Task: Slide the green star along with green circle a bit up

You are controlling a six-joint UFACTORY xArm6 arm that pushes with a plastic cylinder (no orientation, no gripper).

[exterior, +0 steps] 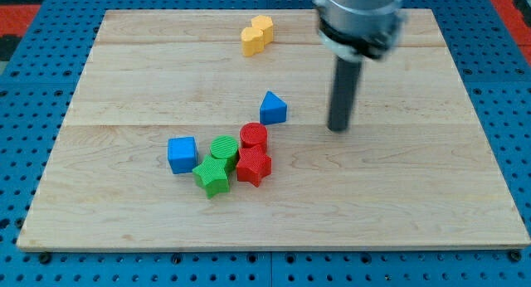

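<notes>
The green star point(212, 177) lies below the board's middle, touching the green circle point(224, 148) just above and to its right. My tip point(337, 128) rests on the board well to the right of both, slightly higher in the view, apart from every block. A red circle point(254, 137) and a red star point(253, 166) press against the right side of the green pair. A blue cube point(182, 154) sits just left of the green circle.
A blue triangle point(273, 109) sits above the red circle, left of my tip. Two yellow blocks point(256, 35) lie together near the board's top edge. The wooden board point(124, 88) rests on a blue pegboard.
</notes>
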